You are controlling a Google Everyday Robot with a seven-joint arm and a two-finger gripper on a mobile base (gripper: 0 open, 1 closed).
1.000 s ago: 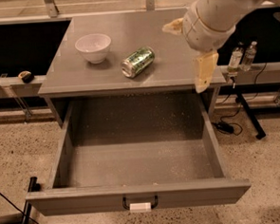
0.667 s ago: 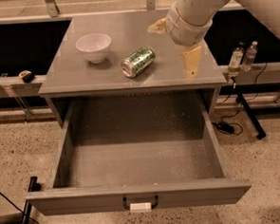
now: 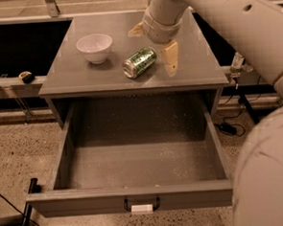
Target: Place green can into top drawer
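The green can (image 3: 139,62) lies on its side on the grey cabinet top (image 3: 81,75), right of the middle. My gripper (image 3: 153,51) hangs over the can's right end, open and empty. One tan finger (image 3: 171,58) points down just right of the can. The other finger (image 3: 136,31) sits behind the can. The top drawer (image 3: 134,158) stands pulled out below the cabinet top. Its speckled floor is bare. Its front panel (image 3: 79,201) carries a small dark handle and a white tag.
A white bowl (image 3: 94,47) stands on the cabinet top left of the can. My white arm fills the upper right and right edge of the view. Cables and a stand (image 3: 237,104) lie on the floor at the right. A dark pole (image 3: 26,213) is at the drawer's left front.
My gripper has moved left across the cabinet top, from its right edge to just over the can's right end. The can, bowl and drawer have not moved.
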